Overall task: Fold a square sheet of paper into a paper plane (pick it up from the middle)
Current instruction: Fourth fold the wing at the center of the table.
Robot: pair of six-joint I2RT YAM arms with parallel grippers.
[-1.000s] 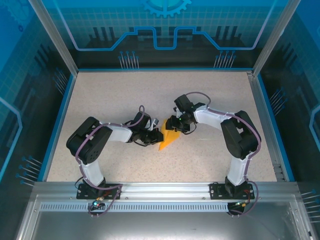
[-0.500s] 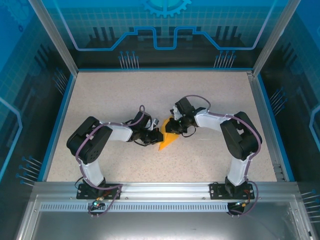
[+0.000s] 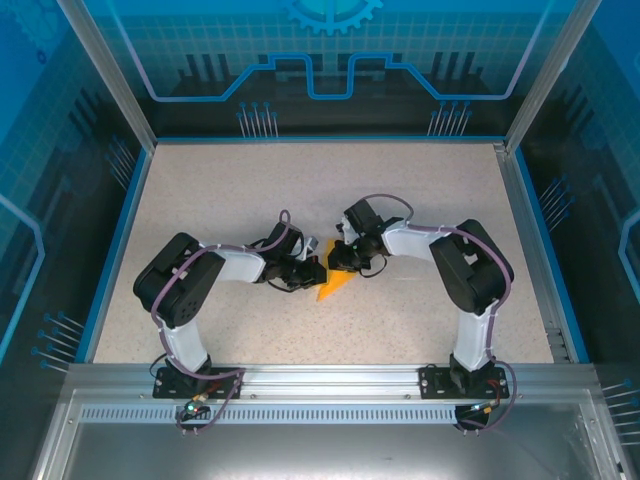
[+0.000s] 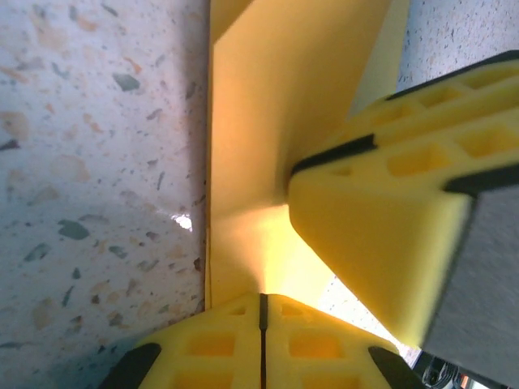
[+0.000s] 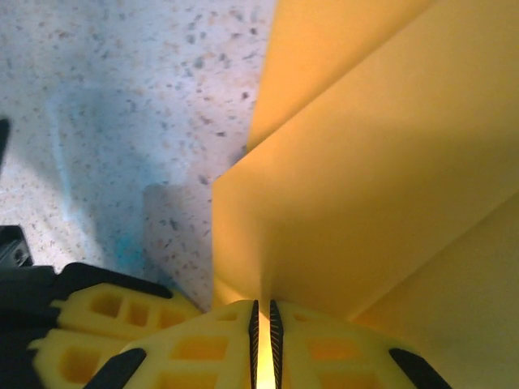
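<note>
The orange-yellow sheet of paper (image 3: 333,284) lies folded into a pointed wedge at the middle of the table, its tip toward the near left. My left gripper (image 3: 315,270) meets it from the left, shut on its edge. In the left wrist view the jaws (image 4: 262,304) pinch the paper (image 4: 272,105), with the right gripper's yellow fingers (image 4: 381,243) close beside them. My right gripper (image 3: 344,257) comes from the right and is slightly open over the folded paper. The right wrist view has the jaws (image 5: 262,312) slightly apart over the paper (image 5: 373,178), whose layers overlap.
The speckled table (image 3: 250,200) is bounded by a blue rim and glass walls. Both arms reach inward and their fingertips nearly touch over the paper. The left gripper's fingers (image 5: 105,324) sit right beside the right jaws.
The right gripper has moved slightly left onto the paper and closed most of the way. The left gripper and the paper have stayed in place.
</note>
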